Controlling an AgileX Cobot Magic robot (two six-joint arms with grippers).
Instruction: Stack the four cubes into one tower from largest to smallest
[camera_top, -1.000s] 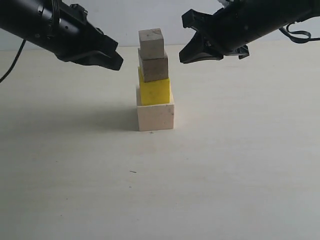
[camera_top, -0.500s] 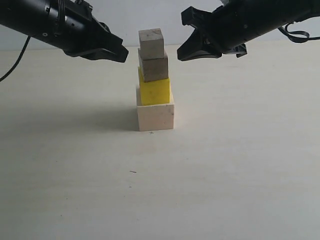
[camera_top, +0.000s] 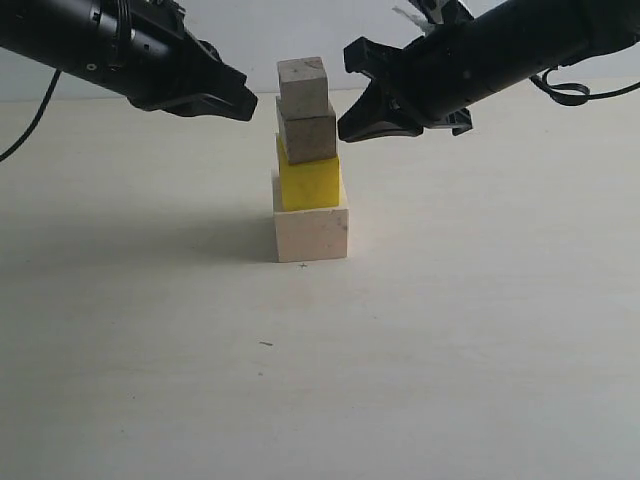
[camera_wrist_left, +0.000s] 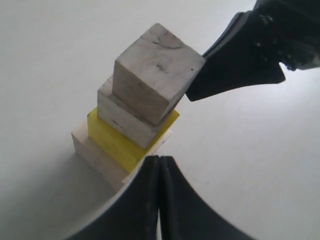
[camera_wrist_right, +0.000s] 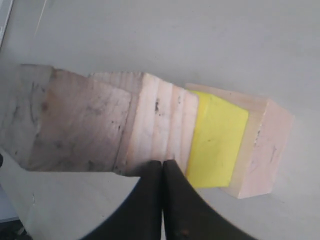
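Exterior view: the left gripper (camera_top: 240, 103) and right gripper (camera_top: 350, 125) are both pinched closed and empty. They flank the tower (camera_top: 308, 160) near its top, tips just beside it. The tower stands upright, long axis vertical: large pale cube (camera_top: 311, 233), yellow cube (camera_top: 310, 182), brownish cube (camera_top: 307, 135), smallest cube (camera_top: 303, 85). It stands on a pale table (camera_top: 450, 330), with a white wall (camera_top: 260, 30) behind.

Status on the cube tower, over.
Left gripper shut, right gripper shut, both empty, flanking the tower's top. Large pale cube, yellow cube, brownish cube, smallest cube stacked in order. No obstruction seen.
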